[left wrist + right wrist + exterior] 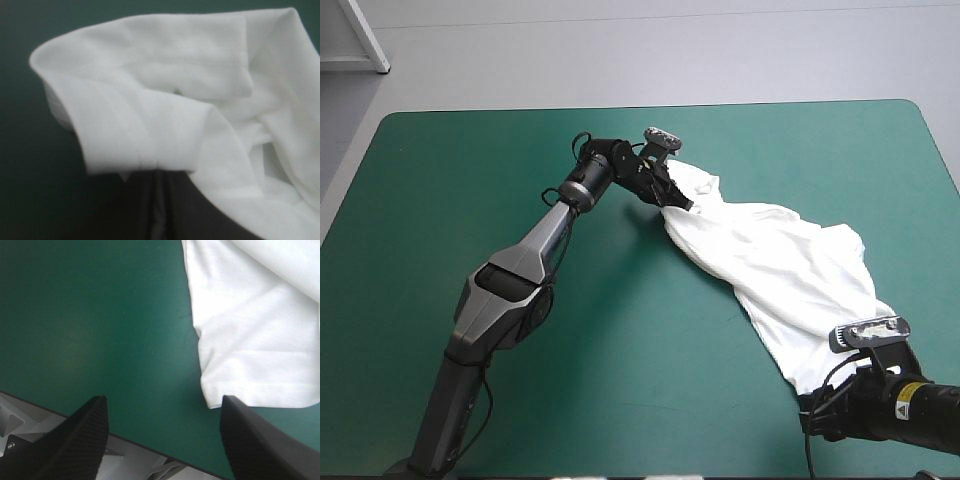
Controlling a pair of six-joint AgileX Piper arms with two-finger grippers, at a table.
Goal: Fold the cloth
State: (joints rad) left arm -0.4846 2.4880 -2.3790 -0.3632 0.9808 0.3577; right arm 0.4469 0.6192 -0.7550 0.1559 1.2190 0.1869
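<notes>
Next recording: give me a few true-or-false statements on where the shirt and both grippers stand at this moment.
1. The left gripper is shut on the T-shirt. True.
2. The right gripper holds the T-shirt's hem. False: its fingers stand apart, and the hem corner lies on the table just ahead of them.
3. The T-shirt is a neatly folded bundle. False: it lies stretched out and rumpled.
4. The T-shirt lies on the table's right half. True.

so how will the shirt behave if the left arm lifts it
Probably floppy: the T-shirt drapes in folds from where the left gripper pinches it. Likely light, since one pinch bunches it. The hem by the open right gripper would probably trail behind.
</notes>
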